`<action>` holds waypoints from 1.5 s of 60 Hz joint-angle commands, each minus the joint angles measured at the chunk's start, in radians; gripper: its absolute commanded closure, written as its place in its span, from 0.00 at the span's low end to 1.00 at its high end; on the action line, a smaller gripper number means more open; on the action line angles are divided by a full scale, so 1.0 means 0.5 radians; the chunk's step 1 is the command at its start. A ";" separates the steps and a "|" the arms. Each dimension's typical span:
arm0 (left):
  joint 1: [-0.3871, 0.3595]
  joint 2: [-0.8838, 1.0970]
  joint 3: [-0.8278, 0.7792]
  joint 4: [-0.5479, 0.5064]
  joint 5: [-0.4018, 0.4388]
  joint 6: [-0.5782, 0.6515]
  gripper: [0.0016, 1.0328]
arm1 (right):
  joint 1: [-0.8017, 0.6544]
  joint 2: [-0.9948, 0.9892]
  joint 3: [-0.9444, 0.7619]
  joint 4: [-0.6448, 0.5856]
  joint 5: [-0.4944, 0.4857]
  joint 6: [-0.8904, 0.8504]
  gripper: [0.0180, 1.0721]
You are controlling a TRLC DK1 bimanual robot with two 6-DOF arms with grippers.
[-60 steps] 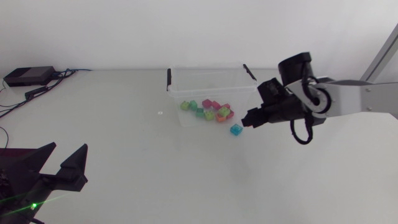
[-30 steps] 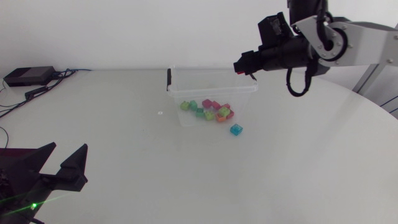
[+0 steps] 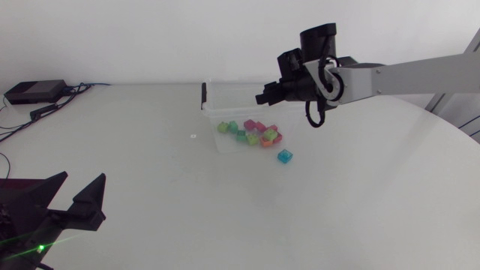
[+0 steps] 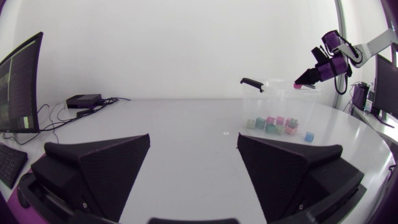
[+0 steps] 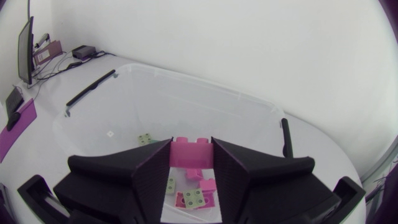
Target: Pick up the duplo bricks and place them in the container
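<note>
**Pink brick held over the clear container**

The right gripper [image 3: 262, 98] clamps a pink studded brick [image 5: 191, 153] between its fingers, above the clear container [image 3: 225, 110] at the far middle of the table [image 3: 150, 165]. Green, pink and orange bricks [image 3: 251, 133] lie inside, too jumbled to count. A blue brick [image 3: 285, 156] sits on the table just outside, at the container's near right. The left gripper [image 3: 82, 178] rests wide open at the near left.

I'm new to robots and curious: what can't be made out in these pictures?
Pink brick: lower part hidden by right tool, right wrist view.
Bricks in container: too small to count, head view.
Left tool: base cut off by lower edge, head view.
</note>
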 commanded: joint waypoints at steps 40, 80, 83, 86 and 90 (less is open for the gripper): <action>0.008 -0.018 -0.036 -0.001 0.006 -0.006 0.05 | -0.281 -0.963 -1.036 -0.068 -0.465 -0.360 0.05; 0.008 -0.018 -0.036 -0.001 0.003 -0.006 0.05 | -0.410 0.013 -0.999 0.315 -0.689 -0.608 0.05; 0.008 -0.018 -0.036 -0.001 0.003 -0.006 0.05 | -0.404 0.053 -0.990 0.377 -0.683 -0.608 0.05; 0.008 -0.018 -0.036 -0.001 0.003 -0.006 0.05 | -0.404 0.093 -0.968 0.401 -0.683 -0.605 0.05; 0.008 -0.018 -0.036 -0.001 0.003 -0.006 0.05 | -0.407 0.148 -0.934 0.423 -0.683 -0.602 0.05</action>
